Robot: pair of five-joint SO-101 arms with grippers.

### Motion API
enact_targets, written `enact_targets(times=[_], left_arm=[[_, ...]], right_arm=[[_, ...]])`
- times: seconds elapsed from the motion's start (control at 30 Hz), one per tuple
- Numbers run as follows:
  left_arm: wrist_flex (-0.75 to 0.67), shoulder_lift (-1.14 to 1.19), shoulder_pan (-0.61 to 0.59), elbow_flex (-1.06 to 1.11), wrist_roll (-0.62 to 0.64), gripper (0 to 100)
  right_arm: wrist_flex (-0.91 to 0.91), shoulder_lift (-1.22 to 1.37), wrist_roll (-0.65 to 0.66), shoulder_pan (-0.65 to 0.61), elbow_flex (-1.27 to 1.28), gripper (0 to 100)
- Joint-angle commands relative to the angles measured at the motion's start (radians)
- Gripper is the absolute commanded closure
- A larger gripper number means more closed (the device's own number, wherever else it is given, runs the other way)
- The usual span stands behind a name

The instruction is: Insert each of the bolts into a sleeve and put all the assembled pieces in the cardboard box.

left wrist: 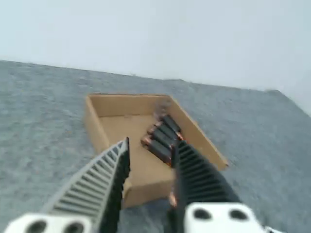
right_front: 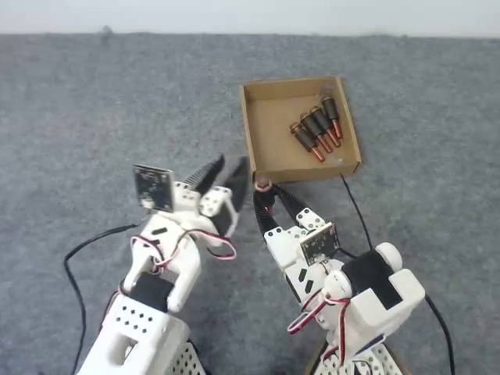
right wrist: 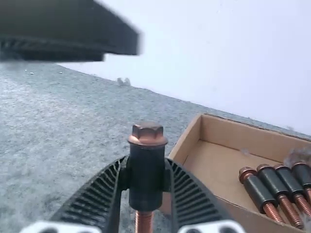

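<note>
**Last piece held short of the box: clip or drop risk**

A bolt-and-sleeve piece [right wrist: 146,150] is pinched at its sleeve by the right hand [right wrist: 146,166], head up, with the shank poking out below the fingers. The cardboard box [right_front: 301,170] sits just ahead of this hand, its near wall right beyond the fingertips. Four assembled pieces [right_front: 316,129] lie inside, further ahead. The left hand [right_front: 233,162] is partly open and holds nothing; it is moving close beside the right hand, near the same wall.

Risks judged:
- The wall could be clipped by the shank if the piece is not lifted enough.
- The bolt could slide out of the sleeve if tilted.
- The neighbouring hand could be bumped.
- An early release would leave the piece on the table [right_front: 94,117].
</note>
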Motion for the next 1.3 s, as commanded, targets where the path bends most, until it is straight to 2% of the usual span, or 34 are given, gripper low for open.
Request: enact_targets(times=[0.0, 0.17, 0.27, 0.37, 0.47, 0.63, 0.77, 0.93, 1.07, 1.13, 1.27], left_arm=[[0.005, -0.018, -0.087, -0.082, 0.003, 98], [0.054, -0.018, -0.187, -0.104, 0.003, 99], [0.244, -0.018, -0.218, -0.171, 0.002, 99], [0.450, -0.018, -0.222, -0.245, -0.057, 99], [0.575, -0.018, -0.239, -0.266, -0.098, 99], [0.601, -0.018, -0.348, -0.223, -0.141, 99], [0.585, -0.061, -0.370, -0.114, -0.207, 99], [0.588, -0.331, -0.370, 0.082, -0.221, 99], [0.749, -0.572, -0.370, 0.163, -0.219, 99], [0.787, -0.549, -0.377, 0.150, -0.219, 99], [0.730, -0.508, -0.494, 0.166, -0.221, 99]], right_arm=[[0.002, -0.008, -0.008, 0.015, -0.011, 99.3], [0.002, -0.008, -0.008, 0.016, -0.011, 99.3], [0.002, -0.008, -0.008, 0.016, -0.011, 99.3], [0.002, -0.008, -0.008, 0.016, -0.011, 99.3], [0.002, -0.008, -0.008, 0.016, -0.009, 99.3], [0.002, -0.008, -0.008, 0.016, -0.009, 99.3], [0.002, -0.008, -0.008, 0.016, -0.008, 99.3], [0.004, -0.008, -0.008, 0.016, -0.006, 99.3], [0.005, -0.008, -0.008, 0.016, -0.006, 99.3], [0.039, -0.008, -0.008, 0.016, -0.008, 99.3], [0.050, -0.012, -0.008, 0.035, -0.014, 99.3]])
